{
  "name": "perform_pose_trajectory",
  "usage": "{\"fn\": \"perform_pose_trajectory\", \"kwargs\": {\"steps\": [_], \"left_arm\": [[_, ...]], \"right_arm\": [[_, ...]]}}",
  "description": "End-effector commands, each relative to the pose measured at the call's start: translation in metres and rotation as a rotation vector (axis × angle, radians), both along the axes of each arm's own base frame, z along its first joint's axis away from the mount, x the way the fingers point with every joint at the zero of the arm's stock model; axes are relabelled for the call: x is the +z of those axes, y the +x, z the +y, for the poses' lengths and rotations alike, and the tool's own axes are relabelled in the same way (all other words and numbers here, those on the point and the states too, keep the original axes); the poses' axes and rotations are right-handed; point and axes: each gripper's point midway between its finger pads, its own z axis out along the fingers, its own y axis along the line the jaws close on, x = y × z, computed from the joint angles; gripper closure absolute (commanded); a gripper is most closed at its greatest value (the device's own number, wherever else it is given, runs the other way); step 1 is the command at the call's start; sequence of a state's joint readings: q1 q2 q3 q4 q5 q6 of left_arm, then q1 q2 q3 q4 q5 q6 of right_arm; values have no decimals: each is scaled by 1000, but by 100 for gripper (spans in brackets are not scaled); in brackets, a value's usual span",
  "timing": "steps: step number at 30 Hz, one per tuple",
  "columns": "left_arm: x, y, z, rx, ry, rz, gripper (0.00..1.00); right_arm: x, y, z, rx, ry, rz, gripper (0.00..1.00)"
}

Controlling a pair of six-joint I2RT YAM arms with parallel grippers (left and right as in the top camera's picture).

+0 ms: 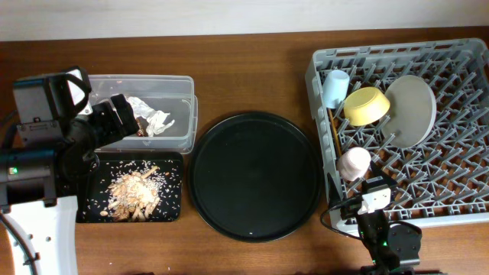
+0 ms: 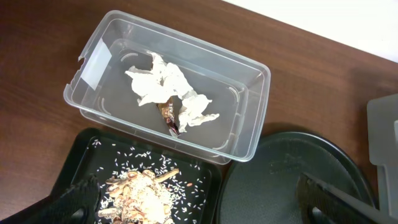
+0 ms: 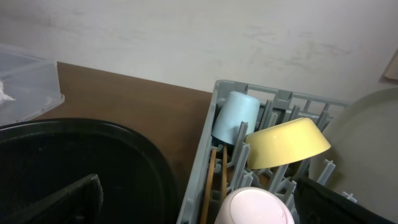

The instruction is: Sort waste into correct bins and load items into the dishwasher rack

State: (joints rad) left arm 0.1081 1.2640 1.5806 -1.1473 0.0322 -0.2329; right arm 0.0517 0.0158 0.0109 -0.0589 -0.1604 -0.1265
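Crumpled white tissues (image 1: 155, 118) (image 2: 171, 93) and a brown wrapper (image 2: 168, 115) lie in the clear box (image 1: 179, 82) (image 2: 252, 118). Brownish food scraps and rice (image 1: 134, 191) (image 2: 146, 193) lie in the shallow black tray (image 1: 173, 191) (image 2: 205, 180). The grey rack (image 1: 458, 191) (image 3: 205, 162) holds the blue cup (image 1: 335, 89) (image 3: 236, 118), yellow bowl (image 1: 366, 105) (image 3: 286, 143), plate (image 1: 412, 111) (image 3: 367, 143), pink cup (image 1: 354, 163) (image 3: 255, 208) and chopsticks (image 1: 335, 137) (image 3: 211, 180). My left gripper (image 1: 126, 118) (image 2: 199, 205) is open and empty above the two bins. My right gripper (image 1: 374, 200) (image 3: 205, 208) is open and empty at the rack's front left corner.
A large round black tray (image 1: 252, 176) (image 2: 280, 168) (image 3: 74, 155) lies between the bins and the rack, with nothing on it. The table is brown wood, with a white wall behind it.
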Motion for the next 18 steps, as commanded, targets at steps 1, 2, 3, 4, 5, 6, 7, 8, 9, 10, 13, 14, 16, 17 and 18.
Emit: {"fn": "perform_pose_trajectory", "kwargs": {"steps": [1,2,3,4,5,6,7,8,9,10,13,14,16,17,18], "left_arm": [[5,0,3,22,1,-14,1],[4,-1,2,19,0,-13,1],[9,-5,0,13,2,-30,1],[15,-10,-3,6,3,-51,1],[22,-20,-7,-7,6,-82,1],[28,-30,-13,-24,8,-110,1],[32,-39,-15,-27,19,-131,1],[35,-49,-18,-32,29,-154,1],[36,-63,-23,-51,32,-178,1],[32,-75,-28,-70,32,-191,1],[11,-112,-45,-151,2,-254,1],[4,-120,-48,-167,-6,-279,1],[-17,-133,-52,-170,-37,-342,1],[-28,-136,-51,-152,-61,-376,1],[-38,-136,-51,-140,-79,-405,1]], "right_arm": [[-2,0,0,-6,11,6,1],[-2,0,0,-6,11,6,1],[-2,0,0,-6,11,6,1],[-2,0,0,-6,10,7,1],[-2,0,0,-6,10,7,1],[-2,0,0,-6,11,6,1],[-2,0,0,-6,11,6,1],[-2,0,0,-6,10,7,1],[-2,0,0,-6,11,6,1],[-2,0,0,-6,11,6,1],[-2,0,0,-6,10,7,1],[-2,0,0,-6,11,6,1],[-2,0,0,-6,11,6,1],[-2,0,0,-6,11,6,1],[-2,0,0,-6,10,7,1]]}}
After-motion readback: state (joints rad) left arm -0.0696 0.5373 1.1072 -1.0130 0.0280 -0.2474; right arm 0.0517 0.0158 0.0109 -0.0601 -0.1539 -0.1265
